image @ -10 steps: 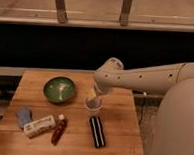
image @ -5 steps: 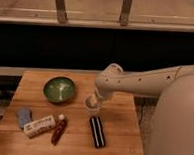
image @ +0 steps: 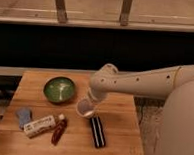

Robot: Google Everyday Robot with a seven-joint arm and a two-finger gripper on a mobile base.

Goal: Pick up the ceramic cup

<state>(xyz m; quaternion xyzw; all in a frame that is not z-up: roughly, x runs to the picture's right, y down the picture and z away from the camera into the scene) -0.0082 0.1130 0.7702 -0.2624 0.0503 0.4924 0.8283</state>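
Observation:
The ceramic cup (image: 85,109) is small and pale, with a round rim. It hangs tilted at the end of my gripper (image: 90,100), its rim turned towards the camera, just above the middle of the wooden table (image: 122,119). My white arm reaches in from the right and the gripper is shut on the cup. The cup is to the right of and nearer than the green bowl (image: 59,88).
A black oblong object (image: 97,131) lies just in front of the cup. A red-brown bottle (image: 59,130), a white packet (image: 39,126) and a blue object (image: 23,116) lie at the front left. A dark wall and rail stand behind the table.
The cup has tipped from upright to tilted and shifted slightly left and forward with the gripper. The arm has swung a little to the left.

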